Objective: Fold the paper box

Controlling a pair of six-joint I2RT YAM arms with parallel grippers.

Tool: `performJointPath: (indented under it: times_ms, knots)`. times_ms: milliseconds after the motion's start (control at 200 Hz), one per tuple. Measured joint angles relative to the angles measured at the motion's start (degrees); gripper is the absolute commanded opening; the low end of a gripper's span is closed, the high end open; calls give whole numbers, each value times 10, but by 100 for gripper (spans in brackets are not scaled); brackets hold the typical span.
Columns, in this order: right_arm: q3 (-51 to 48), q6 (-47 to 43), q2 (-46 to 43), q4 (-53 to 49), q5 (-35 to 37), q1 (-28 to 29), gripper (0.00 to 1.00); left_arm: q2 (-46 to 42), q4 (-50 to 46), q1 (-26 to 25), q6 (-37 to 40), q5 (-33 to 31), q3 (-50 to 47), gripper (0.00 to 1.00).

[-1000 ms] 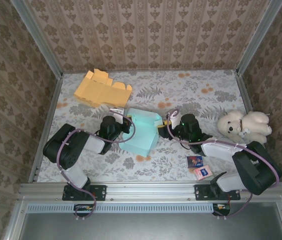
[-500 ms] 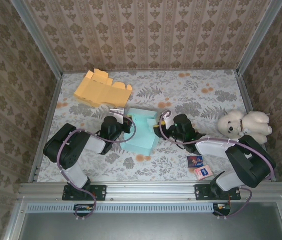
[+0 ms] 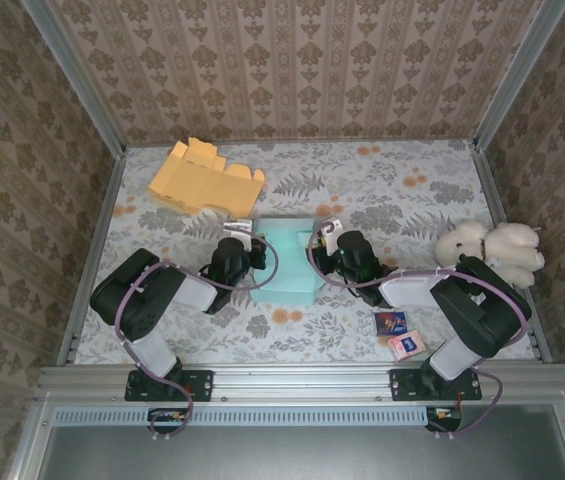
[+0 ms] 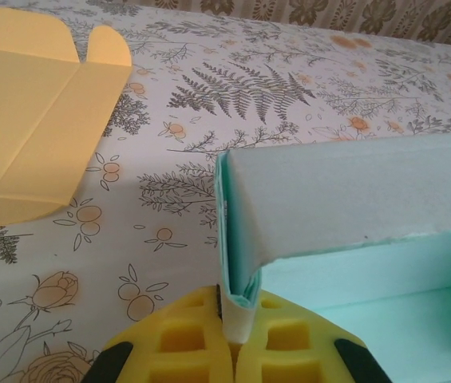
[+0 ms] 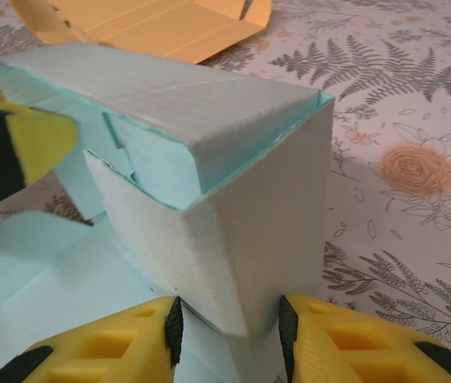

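Left gripper (image 4: 233,339): clamped tight on a thin upright wall at the left edge of the paper box (image 4: 353,191)
Right gripper (image 5: 229,327): yellow fingers (image 5: 105,351) open around the box's right corner panel, not yet grasping it
Paper box: teal, part-folded, between the two grippers at the middle of the table (image 3: 382,190), one flap bent over its top
Orange cardboard sheet (image 3: 202,178): flat at the far left, well apart from the box
Plush toy (image 3: 490,252): white, by the right edge
Cards (image 3: 399,334): two small ones, near right
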Motion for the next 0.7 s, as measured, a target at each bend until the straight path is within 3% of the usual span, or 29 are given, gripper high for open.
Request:
performJointPath:
  times_ms: [420,700]
  knots:
    - [1,8,78,95,62,1,34,0,-2,-41,-5,-83,-2,0]
    - [1,9,103,131,94,2,24,0,-4,-54,-18,-104,-2,0]
